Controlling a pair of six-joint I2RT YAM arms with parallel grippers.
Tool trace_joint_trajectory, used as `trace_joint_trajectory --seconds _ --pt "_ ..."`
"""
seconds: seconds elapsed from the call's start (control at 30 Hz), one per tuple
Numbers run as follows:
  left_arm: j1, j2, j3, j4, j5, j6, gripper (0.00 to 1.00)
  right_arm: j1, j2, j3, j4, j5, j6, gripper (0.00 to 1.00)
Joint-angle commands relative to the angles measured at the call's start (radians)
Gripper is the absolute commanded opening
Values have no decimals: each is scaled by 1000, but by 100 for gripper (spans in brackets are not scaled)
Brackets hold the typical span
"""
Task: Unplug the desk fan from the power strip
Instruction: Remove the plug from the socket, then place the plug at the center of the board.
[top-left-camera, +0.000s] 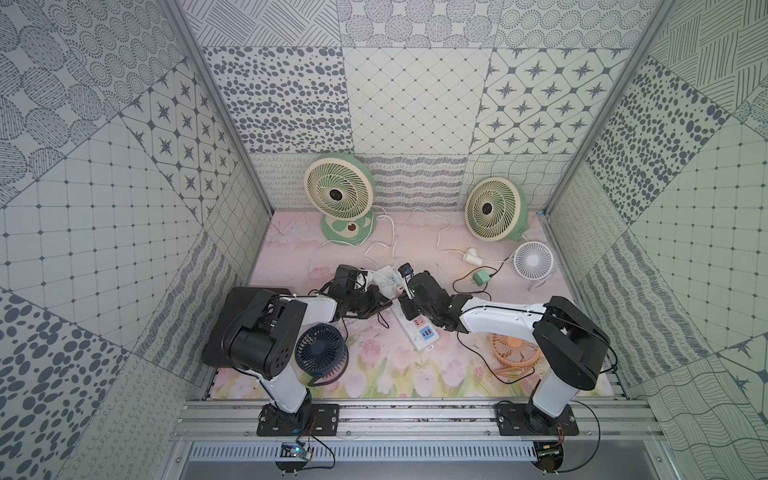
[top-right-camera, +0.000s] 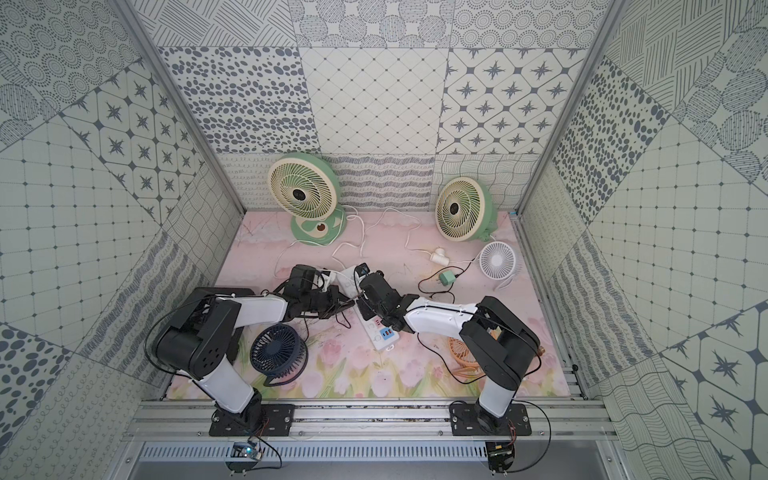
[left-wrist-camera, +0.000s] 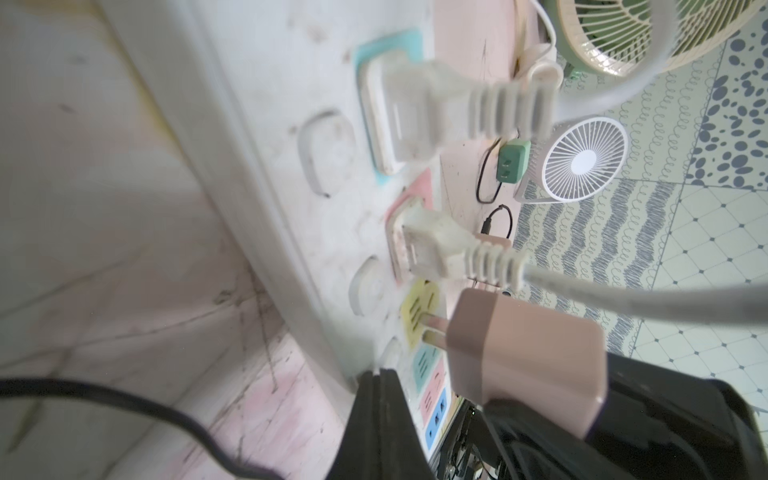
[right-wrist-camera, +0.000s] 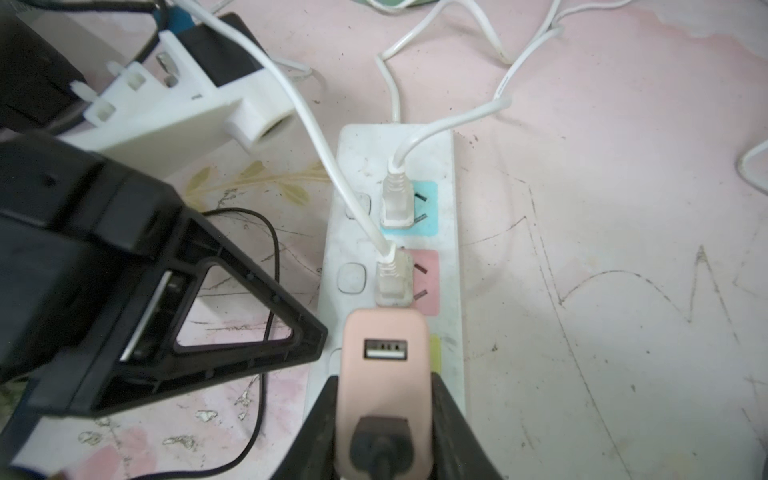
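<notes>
The strip lies slantwise just below the middle of both top views, between the two arms, with its blue USB end toward the lower right.

The right gripper is clamped on a pink adapter at the bottom centre of its wrist view. In the left wrist view the prongs show bare between the adapter and the yellow socket — partly drawn, I judge, not free. The left gripper is fully closed and holds nothing. Its tip sits at the strip's left edge, seemingly pressing it down.

That tip bears on a narrow bit of edge. If it slides off, the strip will likely rise with the adapter instead of letting go. A slanted pull could jam the prongs. The white plug in the pink socket stands just beside the adapter, and its cord runs off to the upper left — a sideways swing could snag it and loosen the wrong plug. The adapter's sides look smooth, so the grip may slip.

No brand or label can be read. Faint print runs along the upper cord, too small to make out.
</notes>
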Motion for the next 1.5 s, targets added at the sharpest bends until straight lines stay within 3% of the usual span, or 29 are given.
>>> trace_joint_trajectory --seconds 0.0,0.23,0.57,1.0,1.47 --pt "34 -69 21 -109 -68 31 0 -17 -75 -9 39 -15 -3 9" --pt "53 -178 20 -150 -100 34 0 -14 -100 30 9 -139 -30 10" --pt "115 -340 5 -229 -173 41 0 49 19 132 -56 -395 -88 11" --pt "121 -404 -23 -242 -193 25 0 115 152 236 -128 -531 -119 14" --pt "152 -494 -39 -309 -302 51 0 162 272 319 -183 -553 -112 29"
